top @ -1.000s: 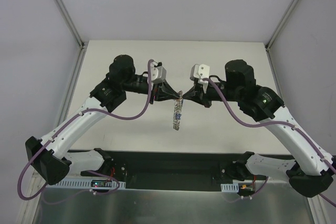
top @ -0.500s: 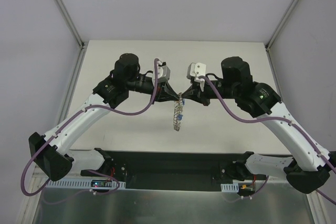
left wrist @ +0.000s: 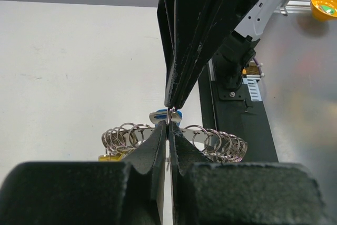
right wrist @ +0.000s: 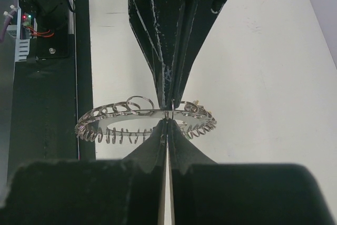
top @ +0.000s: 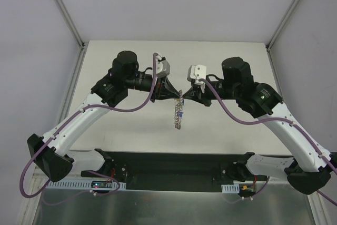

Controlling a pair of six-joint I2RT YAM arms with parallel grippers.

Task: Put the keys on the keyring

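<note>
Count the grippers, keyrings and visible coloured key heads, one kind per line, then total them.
grippers: 2, the left gripper and the right gripper
keyring: 1
key heads visible: 3, two blue key heads and a yellow key head
total: 6

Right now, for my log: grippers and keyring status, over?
Left gripper shut on keyring. Right gripper shut on same rim spot. Keyring hangs above table, blue key beside the pinch.
</note>
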